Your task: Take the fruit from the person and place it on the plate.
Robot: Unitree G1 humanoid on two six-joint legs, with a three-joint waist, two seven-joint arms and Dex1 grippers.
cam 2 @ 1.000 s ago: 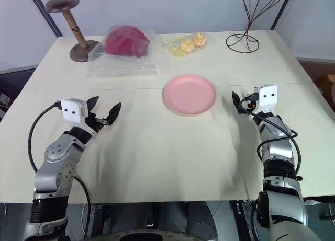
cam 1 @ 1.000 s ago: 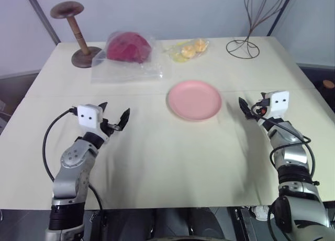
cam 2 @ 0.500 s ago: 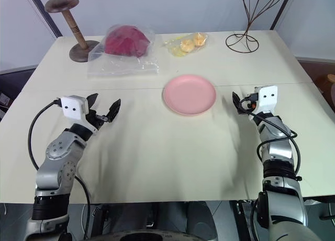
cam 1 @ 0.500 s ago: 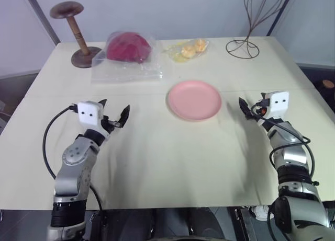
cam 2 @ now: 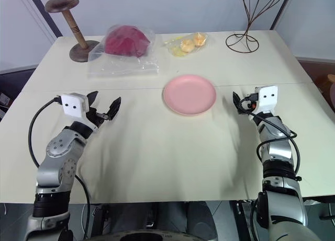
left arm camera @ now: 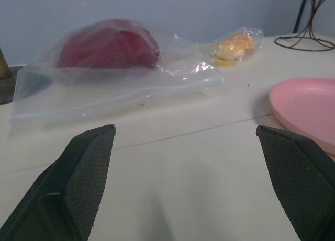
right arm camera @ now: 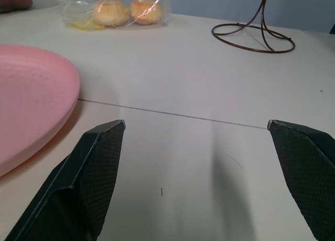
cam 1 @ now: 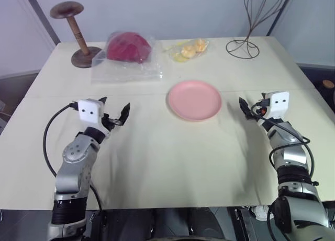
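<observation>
Waiting stage, by the look of it: no fruit or person at the cream worktop (cam 1: 172,147). Pink plate (cam 1: 194,100) bare at centre, between both arms. Left gripper (cam 1: 115,115) and right gripper (cam 1: 244,107) hovering with jaws released, empty. Next, probably reaching toward an offered fruit, then closing.

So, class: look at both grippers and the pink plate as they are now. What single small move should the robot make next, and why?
Probably none beyond holding both arms ready. The left gripper and right gripper hover open and empty over the table, either side of the bare plate. With nothing to grasp, waiting seems the sensible choice.
</observation>
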